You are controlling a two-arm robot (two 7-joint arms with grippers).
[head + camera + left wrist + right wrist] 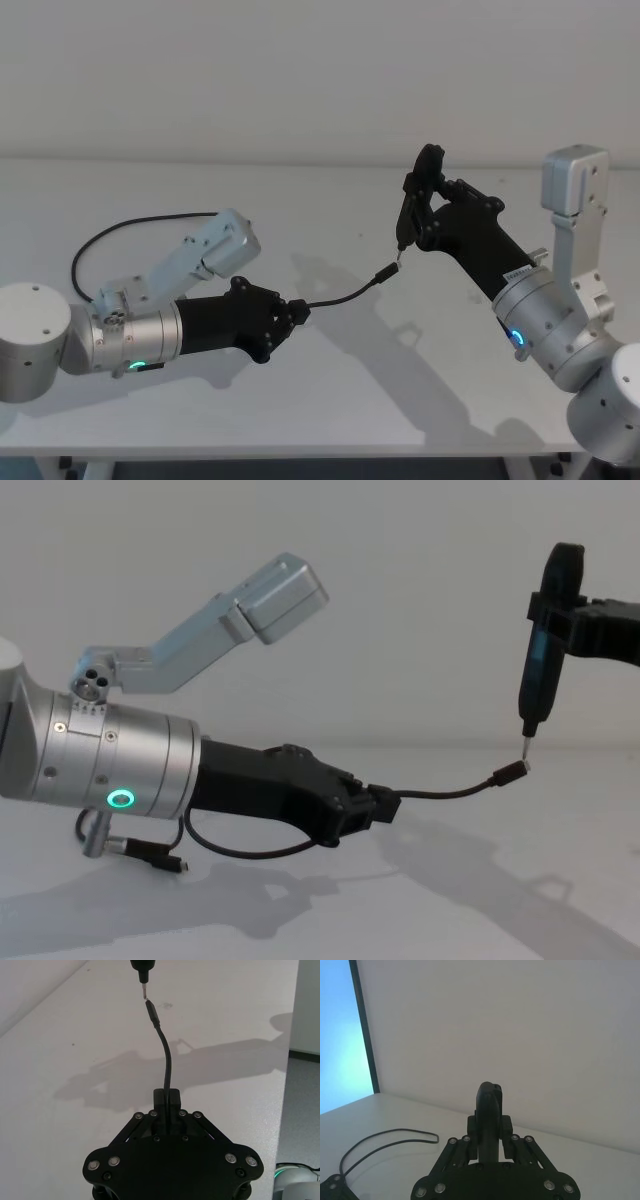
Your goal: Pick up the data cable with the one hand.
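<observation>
White surface (330,400), bearing both arms of the rig and the shadows they cast.

Left arm: silver cylindrical wrist with a glowing green ring, reaching forward low over the surface. Left pincer (292,312), black and angular, is clenched on the data cable (345,296); in the left wrist view the cord passes between the fingertips (166,1097) and runs straight ahead of them. The cable leaves the pincer in a shallow curve, rising clear of the surface toward its plug (509,774). The rest of the cord loops back behind the left arm.

Right arm: raised ahead of and above the left pincer. Right pincer (418,190) is clamped around a slim upright black tool (544,660), whose thin pointed tip (526,732) stands just above the plug, apparently touching or nearly touching its metallic end.

Judged risks. The cord is thin and held only across a short length, so a quick lift could let it slide through the fingertips. The trailing loop may drag or snag on the left arm as the pincer rises. Any sideways swing of the free end could knock the plug against the tool tip, which stands very near it.
</observation>
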